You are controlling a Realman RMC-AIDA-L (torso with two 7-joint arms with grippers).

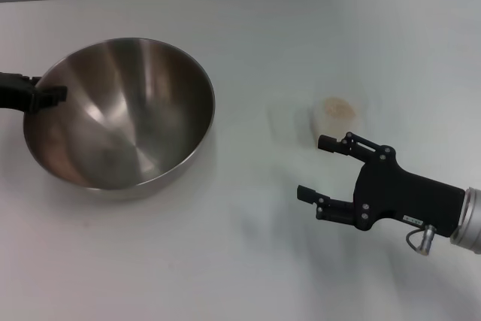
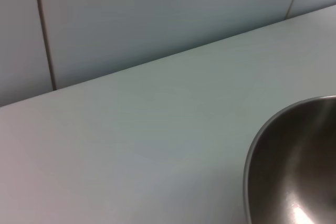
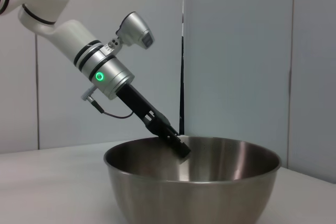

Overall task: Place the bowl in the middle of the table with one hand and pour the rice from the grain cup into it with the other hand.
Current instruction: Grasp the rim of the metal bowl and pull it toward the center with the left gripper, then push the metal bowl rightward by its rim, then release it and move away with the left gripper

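Step in hand: bowl placement. The left gripper (image 1: 54, 95) is closing around the rim of the large round stainless-steel bowl (image 1: 124, 114), which sits toward the left edge of the plain white desk (image 1: 248, 261), not yet central. The right gripper (image 1: 316, 169), fingers spread and empty, hovers just short of the small translucent plastic cup (image 1: 337, 119) holding pale rice (image 1: 340, 107). Next, I judge: slide the bowl toward the centre, leaving a gap beside the cup. Bare desk lies toward the near edge.

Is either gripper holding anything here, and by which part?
The left gripper is closing around the bowl's thin rim on the robot's left side, not yet holding it. The right gripper is open and holds nothing, near the grain cup.
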